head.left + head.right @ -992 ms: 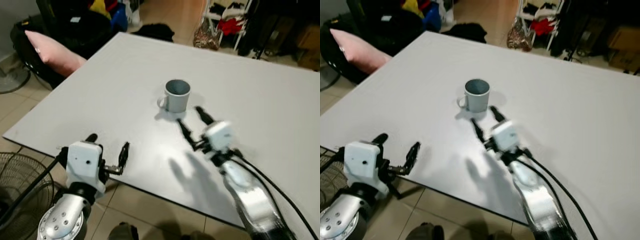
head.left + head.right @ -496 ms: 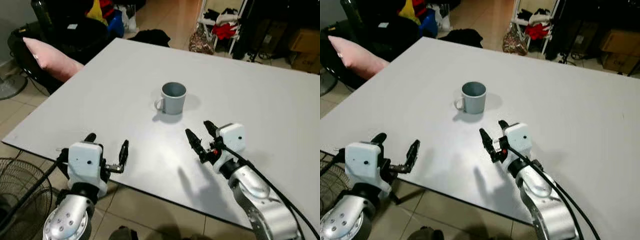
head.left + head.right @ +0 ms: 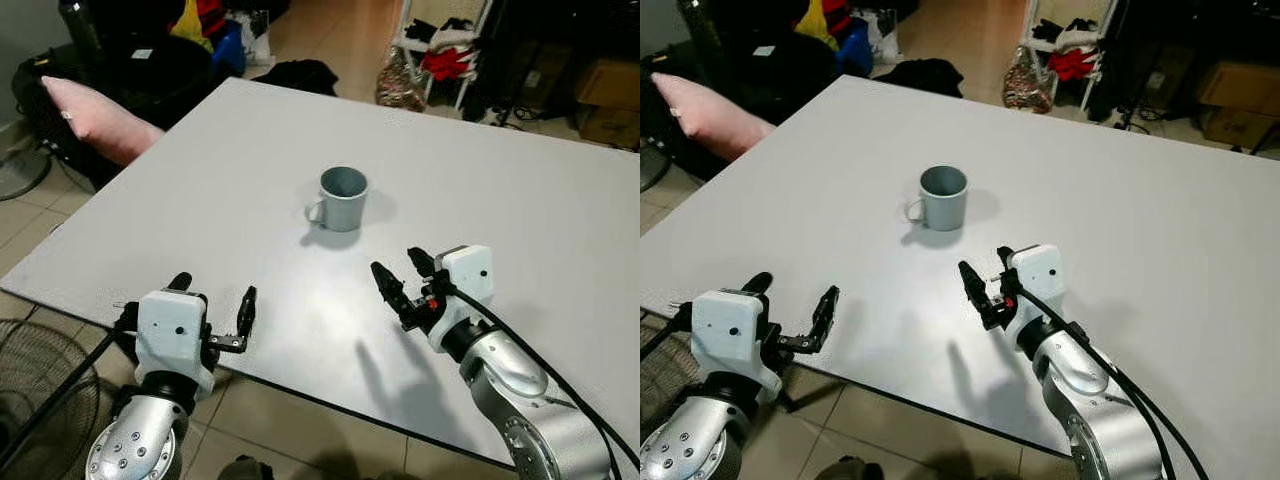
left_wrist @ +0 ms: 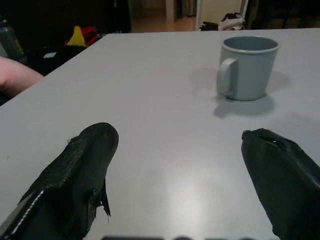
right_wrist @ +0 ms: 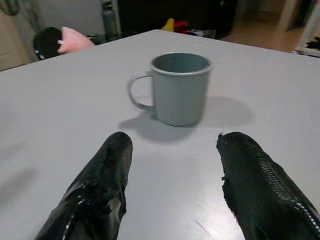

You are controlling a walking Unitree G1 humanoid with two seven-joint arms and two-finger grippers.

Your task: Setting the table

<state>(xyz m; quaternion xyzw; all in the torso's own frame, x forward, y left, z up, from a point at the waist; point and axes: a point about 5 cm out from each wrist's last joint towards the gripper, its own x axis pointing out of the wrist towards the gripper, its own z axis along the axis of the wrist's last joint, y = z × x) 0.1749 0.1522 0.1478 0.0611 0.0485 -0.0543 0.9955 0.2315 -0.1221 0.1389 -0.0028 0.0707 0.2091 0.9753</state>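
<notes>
The right gripper [image 3: 398,283], jaws released, is hovering over the desk [image 3: 540,200] at the grey mug's [image 3: 341,198] 5 o'clock, having drawn back from the mug, while the left gripper [image 3: 213,310] is idling, jaws spread, at the near edge.

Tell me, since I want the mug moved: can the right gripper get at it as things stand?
Probably yes. The right gripper hangs over the table with fingers open, aimed at the upright mug, and only bare tabletop lies between them.

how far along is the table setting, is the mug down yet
Done: the mug stands upright on the table, handle toward the robot's left, nothing gripping it. In hand: nothing; the right pincer is open short of the mug, the left pincer open at the near edge. Left: no other tableware is out yet.
</notes>
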